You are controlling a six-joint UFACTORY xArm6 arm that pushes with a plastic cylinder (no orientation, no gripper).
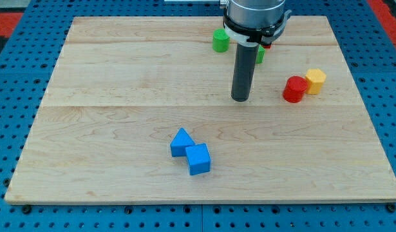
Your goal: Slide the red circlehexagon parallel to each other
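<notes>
Overhead, pale wooden board (120,64), blue pegboard (11,212), my tip (240,100)

Worktop (120,71): light wood. Blue triangular block (181,142) and blue cube (198,159) sitting touching near the view's bottom. Green cylinder (220,40) standing at the view's top.

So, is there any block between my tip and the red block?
No. My tip stands to the view's left of the red cylinder, with only bare board between. The yellow hexagon touches its far side.
</notes>
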